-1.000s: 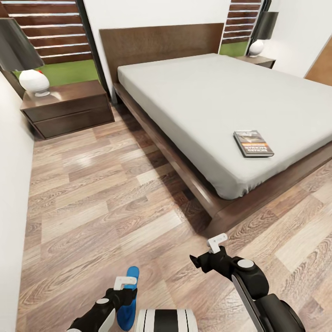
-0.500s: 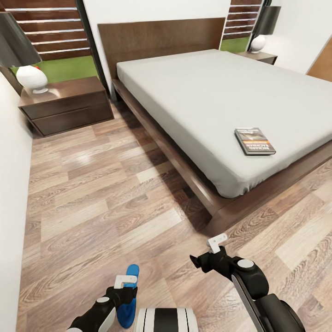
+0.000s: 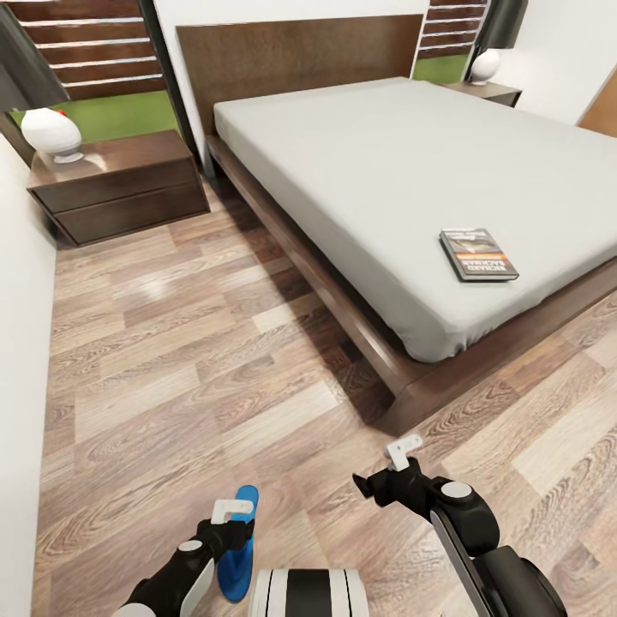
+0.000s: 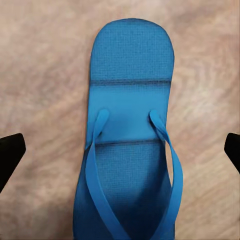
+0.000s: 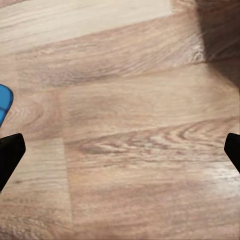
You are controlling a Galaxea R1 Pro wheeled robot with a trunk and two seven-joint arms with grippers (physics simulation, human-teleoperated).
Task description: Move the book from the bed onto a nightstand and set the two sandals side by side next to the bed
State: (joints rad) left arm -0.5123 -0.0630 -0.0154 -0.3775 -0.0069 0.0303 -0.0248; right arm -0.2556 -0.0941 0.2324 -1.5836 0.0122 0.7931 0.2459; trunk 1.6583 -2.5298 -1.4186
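Note:
One blue sandal (image 3: 241, 561) lies flat on the wood floor close in front of me, straps up. My left gripper (image 3: 228, 531) hovers right over it, and in the left wrist view the sandal (image 4: 131, 150) sits between the wide-apart fingertips (image 4: 10, 155) of that open gripper (image 4: 120, 152). The book (image 3: 478, 254) rests near the foot corner of the pale grey mattress of the bed (image 3: 343, 300). Over bare floor short of the bed's corner, my right gripper (image 3: 379, 485) is open (image 5: 120, 150). One nightstand (image 3: 120, 184) stands left of the headboard and another nightstand (image 3: 494, 91) at the far right.
Each nightstand carries a white-based lamp (image 3: 51, 134). A white wall (image 3: 17, 360) runs along the left. Wood-plank floor (image 3: 188, 343) lies between the wall and the bed frame. A blue sliver of sandal (image 5: 4, 106) shows at the right wrist view's edge.
The whole head view has shifted, with the bed and nightstands sliding upward, so the camera moved. My left gripper has moved a little forward, the right keeps its pose, and both stay open over the floor.

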